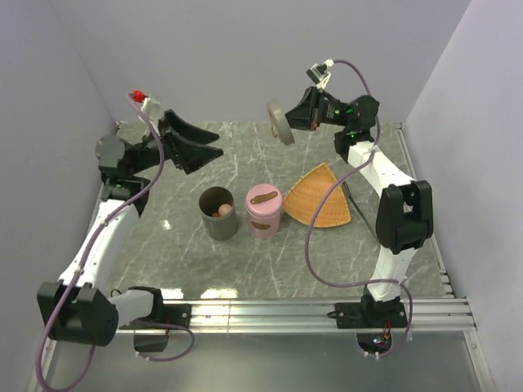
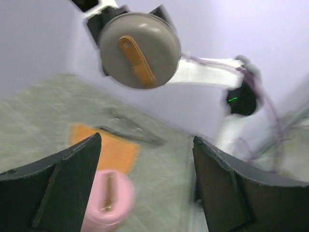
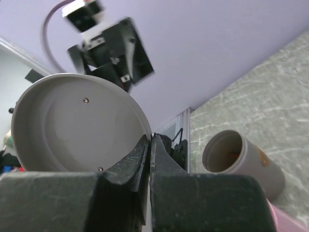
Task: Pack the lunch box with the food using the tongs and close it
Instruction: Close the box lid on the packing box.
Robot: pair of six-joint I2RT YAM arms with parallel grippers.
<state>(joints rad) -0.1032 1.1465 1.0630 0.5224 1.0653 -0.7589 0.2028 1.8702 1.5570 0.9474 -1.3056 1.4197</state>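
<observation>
The lunch box (image 1: 218,212) is a grey round pot standing open mid-table, with food (image 1: 222,210) showing inside; the right wrist view also shows the pot (image 3: 239,162). Its grey lid (image 1: 280,121) with a tan strap hangs high at the back, and my right gripper (image 1: 290,122) is shut on the lid's rim (image 3: 72,125). The left wrist view shows the lid's top (image 2: 139,50). My left gripper (image 1: 219,147) is raised at the back left, open and empty (image 2: 147,140). The tongs (image 1: 353,200) lie beside the orange tray's right edge.
A pink round pot (image 1: 264,210) with its lid on stands right of the grey one. The orange fan-shaped woven tray (image 1: 320,196) lies to its right. Purple walls enclose the table on three sides; a metal rail (image 1: 327,310) runs along the near edge.
</observation>
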